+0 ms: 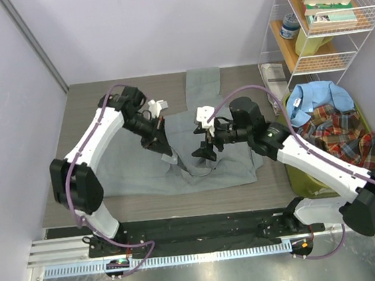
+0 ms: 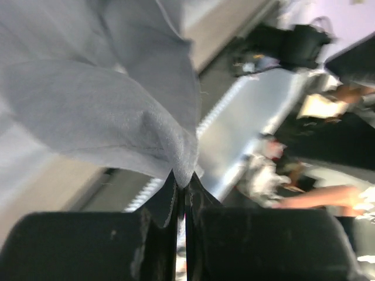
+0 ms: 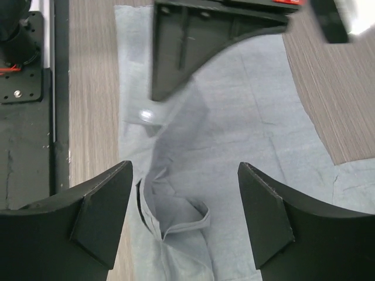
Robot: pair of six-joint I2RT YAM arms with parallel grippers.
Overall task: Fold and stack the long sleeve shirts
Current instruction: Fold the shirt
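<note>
A plain grey long sleeve shirt (image 1: 137,172) lies spread over the middle of the table. My left gripper (image 1: 164,147) is shut on a pinched fold of it (image 2: 117,105), and the cloth hangs from the jaws (image 2: 183,186). Just to the right, my right gripper (image 1: 202,154) hovers open over the shirt. Between its wide fingers (image 3: 184,170) lies a curled, loose fold of it, untouched. The left gripper's finger (image 3: 193,41) shows at the top of the right wrist view. A light blue shirt (image 1: 317,100) and a red-green plaid shirt (image 1: 341,134) lie heaped at the right.
The two heaped shirts sit in a green bin (image 1: 302,182) at the table's right edge. A white wire shelf (image 1: 324,32) with books stands at the back right. A small white packet (image 1: 274,74) lies beside it. Walls close in on the left and back.
</note>
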